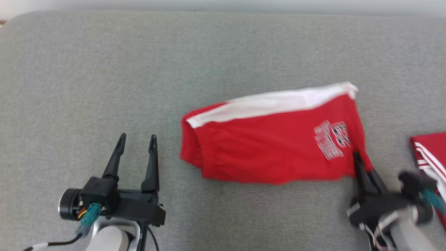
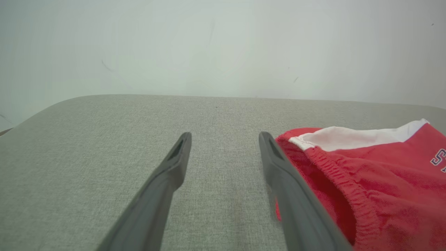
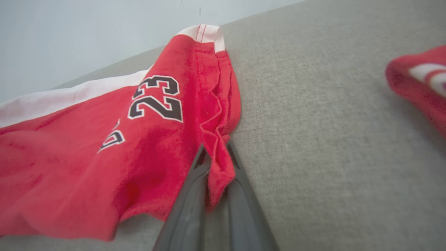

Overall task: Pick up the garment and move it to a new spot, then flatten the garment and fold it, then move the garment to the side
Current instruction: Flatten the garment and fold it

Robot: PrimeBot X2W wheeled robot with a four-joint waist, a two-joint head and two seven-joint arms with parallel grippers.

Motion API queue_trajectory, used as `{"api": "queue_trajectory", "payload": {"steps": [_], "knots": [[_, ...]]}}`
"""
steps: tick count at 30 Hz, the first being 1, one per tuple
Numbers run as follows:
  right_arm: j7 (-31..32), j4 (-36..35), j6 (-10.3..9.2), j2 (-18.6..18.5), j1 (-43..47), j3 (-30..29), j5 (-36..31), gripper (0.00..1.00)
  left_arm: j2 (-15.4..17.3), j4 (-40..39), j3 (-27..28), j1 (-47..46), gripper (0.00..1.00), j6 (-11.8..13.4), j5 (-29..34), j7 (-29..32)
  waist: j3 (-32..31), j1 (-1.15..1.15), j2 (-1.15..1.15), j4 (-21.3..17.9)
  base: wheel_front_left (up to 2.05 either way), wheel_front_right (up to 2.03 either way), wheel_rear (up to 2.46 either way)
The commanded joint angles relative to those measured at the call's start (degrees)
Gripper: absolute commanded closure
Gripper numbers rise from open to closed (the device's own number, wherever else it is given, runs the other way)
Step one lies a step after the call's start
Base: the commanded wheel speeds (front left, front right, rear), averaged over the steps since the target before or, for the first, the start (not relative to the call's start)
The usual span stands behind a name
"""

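Near the front edge of the grey padded surface [image 1: 104, 69], toward its left corner, the left gripper [image 1: 137, 137] hovers with its jaws wide apart and nothing between them. It is just beside the waistband [image 2: 334, 170] end of the red shorts [image 1: 271, 146]. Toward the front right, the right gripper [image 1: 357, 155] has its jaws pinched on the near hem corner of the shorts, with a fold of red cloth bunched between the fingers. The shorts lie across the middle of the surface, their white side stripe [image 1: 275, 103] on the far side.

The step in hand looks like lifting the pinched hem corner in place. Carrying the garment by one corner would probably let it drag and twist. The left gripper would do well to clamp the waistband's near corner first. Then both should lift evenly, keeping clear of the second red garment [image 1: 430, 150] at the right edge.
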Motion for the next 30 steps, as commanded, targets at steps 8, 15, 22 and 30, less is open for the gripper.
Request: {"api": "queue_trajectory", "payload": {"steps": [8,15,22,30], "knots": [[1.52,-6.09,-0.10,3.78,10.14,-8.29,-4.09,1.00,2.11,-1.95,0.43,2.44,0.00,0.74,0.09,1.61,-1.10,0.00,0.00,-2.31,0.00,0.00,0.00],[3.48,-10.44,-0.09,5.10,10.92,-11.05,-6.70,1.00,2.53,-2.75,0.14,2.45,0.00,1.07,0.05,2.21,-1.16,0.00,0.00,-2.35,0.00,0.00,0.00],[5.55,-21.17,-0.08,5.85,8.99,-8.84,-9.88,1.00,2.48,-3.08,0.04,2.51,0.00,1.41,-0.33,2.30,-1.44,0.00,0.00,-2.13,0.00,0.00,0.00],[10.48,-30.80,-0.08,6.31,5.35,2.77,-11.40,1.00,2.21,-2.86,-0.14,2.32,0.00,1.54,-0.58,1.89,-1.39,0.00,0.00,-1.90,0.00,0.00,0.00]]}}
